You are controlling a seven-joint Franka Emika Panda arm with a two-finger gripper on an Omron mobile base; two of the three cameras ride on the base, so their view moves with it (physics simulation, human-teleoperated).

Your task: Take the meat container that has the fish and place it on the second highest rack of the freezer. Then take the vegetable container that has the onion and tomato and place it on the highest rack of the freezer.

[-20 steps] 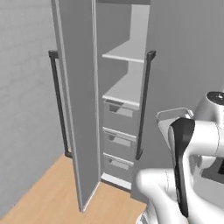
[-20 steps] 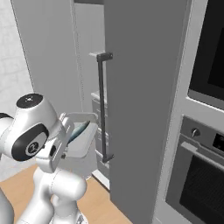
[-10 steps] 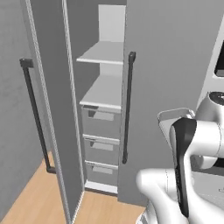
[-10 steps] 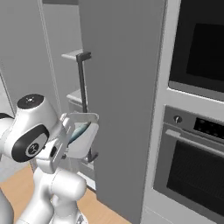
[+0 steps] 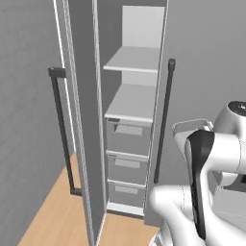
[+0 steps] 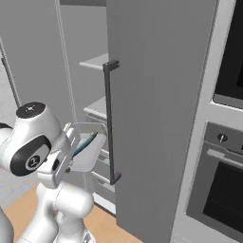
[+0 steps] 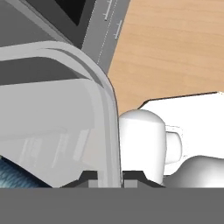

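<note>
The freezer stands open ahead of the base, a tall narrow grey cabinet with a white interior; in the left base view its door swings out to the left, with a long black bar handle on its outer face, and a second black handle runs down the closed grey panel just to the right of the opening. Inside, the highest rack is a flat light-grey shelf, and the second shelf lies just below it, above three stacked grey drawers. In the right base view a built-in oven with a dark glass door sits to the right of the cabinet, and pale wooden floor shows below. The meat container, a clear tray with a rounded rim, hangs tilted in front of the arm's wrist, near the freezer front but well apart from the shelves. In the hand view its translucent wall curves up from the bottom, and the gripper is clenched on the tray's rim, one dark finger tip on each side of the thin edge. The fish lies inside the tray as a slender blue-green shape, and its scaled body shows at the lower left corner of the hand view.
</note>
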